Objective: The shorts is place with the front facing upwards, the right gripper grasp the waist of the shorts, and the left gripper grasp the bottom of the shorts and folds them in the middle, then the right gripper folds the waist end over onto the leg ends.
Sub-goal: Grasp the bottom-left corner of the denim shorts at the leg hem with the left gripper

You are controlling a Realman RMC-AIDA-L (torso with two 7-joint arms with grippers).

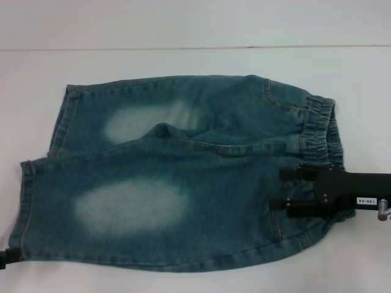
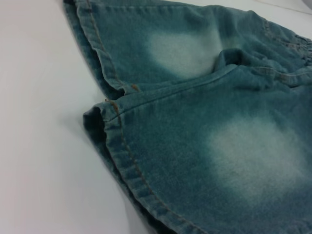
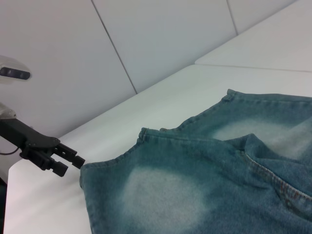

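Shorts (image 1: 183,183) are lying flat on the white table (image 1: 183,24), filling the middle of the head view, waistband at the right of the frame, leg hems at the left, faded patches facing up. Both legs are showing side by side, so by my reading neither fold is done yet; the lengthwise fold and the waist-over-hems fold both remain. Right gripper (image 1: 293,189) is sitting at centre right of the head view over the near part of the waist, its two black fingers spread apart above the denim and not yet closed on cloth. Left gripper (image 3: 73,163) is showing at lower left of the right wrist view, tips right against the near leg's hem corner; whether it is pinching the hem, I cannot tell. Only a dark sliver of it is visible at the lower-left edge of the head view.
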